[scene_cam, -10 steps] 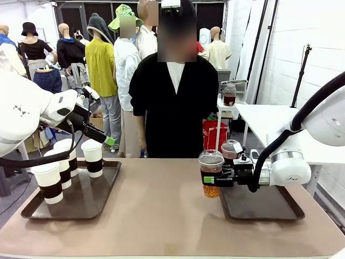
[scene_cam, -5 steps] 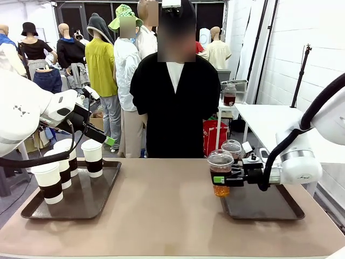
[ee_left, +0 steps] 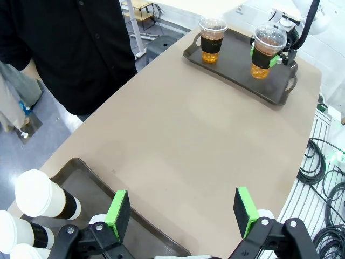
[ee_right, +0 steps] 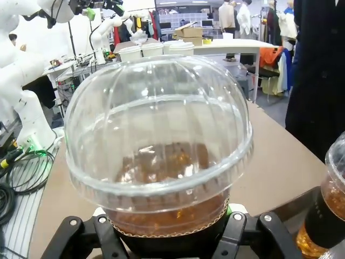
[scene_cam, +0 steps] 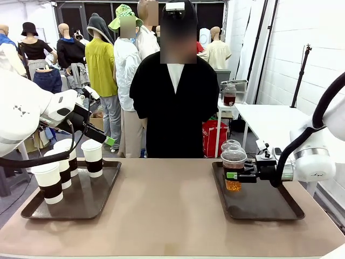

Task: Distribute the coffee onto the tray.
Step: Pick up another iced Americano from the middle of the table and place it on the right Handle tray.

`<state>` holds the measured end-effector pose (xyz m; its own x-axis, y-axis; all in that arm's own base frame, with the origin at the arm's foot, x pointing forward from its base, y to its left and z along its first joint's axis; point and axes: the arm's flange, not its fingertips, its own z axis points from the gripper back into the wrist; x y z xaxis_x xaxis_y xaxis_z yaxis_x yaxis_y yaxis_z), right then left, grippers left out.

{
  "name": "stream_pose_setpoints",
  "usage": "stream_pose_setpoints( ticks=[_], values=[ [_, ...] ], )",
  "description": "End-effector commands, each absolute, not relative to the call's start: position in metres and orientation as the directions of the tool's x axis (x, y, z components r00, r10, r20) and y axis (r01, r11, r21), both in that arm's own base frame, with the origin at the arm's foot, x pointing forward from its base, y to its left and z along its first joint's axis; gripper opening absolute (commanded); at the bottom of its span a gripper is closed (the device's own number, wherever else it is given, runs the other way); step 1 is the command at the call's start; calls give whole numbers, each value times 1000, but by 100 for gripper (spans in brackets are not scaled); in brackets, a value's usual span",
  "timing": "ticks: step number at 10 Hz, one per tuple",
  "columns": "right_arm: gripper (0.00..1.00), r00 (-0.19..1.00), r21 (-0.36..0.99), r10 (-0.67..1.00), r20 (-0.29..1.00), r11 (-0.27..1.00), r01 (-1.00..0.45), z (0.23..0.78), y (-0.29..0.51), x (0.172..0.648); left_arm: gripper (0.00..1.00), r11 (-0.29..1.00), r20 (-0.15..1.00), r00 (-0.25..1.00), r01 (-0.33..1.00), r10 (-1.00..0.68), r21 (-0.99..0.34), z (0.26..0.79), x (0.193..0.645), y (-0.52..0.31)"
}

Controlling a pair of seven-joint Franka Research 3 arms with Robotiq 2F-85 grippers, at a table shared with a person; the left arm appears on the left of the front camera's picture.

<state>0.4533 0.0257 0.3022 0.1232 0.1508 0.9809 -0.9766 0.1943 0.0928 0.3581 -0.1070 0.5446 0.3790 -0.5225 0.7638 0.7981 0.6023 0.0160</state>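
White paper cups (scene_cam: 59,170) with white lids and dark brown sleeves stand bunched on the left tray (scene_cam: 32,210), four of them, below and just in front of the left pincer (scene_cam: 102,137), which hangs above the tray's far side. In the left wrist view that pincer (ee_left: 183,213) has its green pads (ee_left: 117,214) spread wide apart with nothing between them; the brown rim of the left tray (ee_left: 135,226) and the lids of the paper cups (ee_left: 33,194) lie under it toward its left finger, and the bare tan surface (ee_left: 188,140) stretches ahead of it.

A person in a black top (scene_cam: 175,108) stands at the far edge of the surface (scene_cam: 167,210), between the two pincers.

The right pincer (scene_cam: 233,176) reaches in sideways from the right and pinches a clear dome-lidded cup (scene_cam: 233,167) of brown liquid by its dark sleeve, upright, over the near left part of the right tray (scene_cam: 285,210); whether the cup's base touches the tray cannot be told. A second dome-lidded cup (scene_cam: 229,144) stands on the same tray just behind the held one, farther from the robot. From the left wrist, both cups (ee_left: 211,39) show side by side on the right tray (ee_left: 237,81), with the held cup (ee_left: 265,49) nearer the right pincer (ee_left: 274,58). In the right wrist view the held cup's dome lid (ee_right: 161,124) rises directly above the pincer's black fingers (ee_right: 237,234), and the second cup (ee_right: 329,216) sits close beside it at the picture's right edge.
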Motion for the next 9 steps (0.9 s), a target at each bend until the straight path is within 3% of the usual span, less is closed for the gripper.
stream_pose_setpoints(
  ticks=[1, 9],
  values=[
    [66, 69, 52, 130, 989, 130, -990, 293, 21, 468, 100, 600, 763, 383, 800, -521, 8, 544, 358, -105],
    [66, 77, 69, 78, 994, 103, -992, 253, 7, 480, 100, 600, 763, 383, 800, -521, 8, 544, 358, -105]
  ],
)
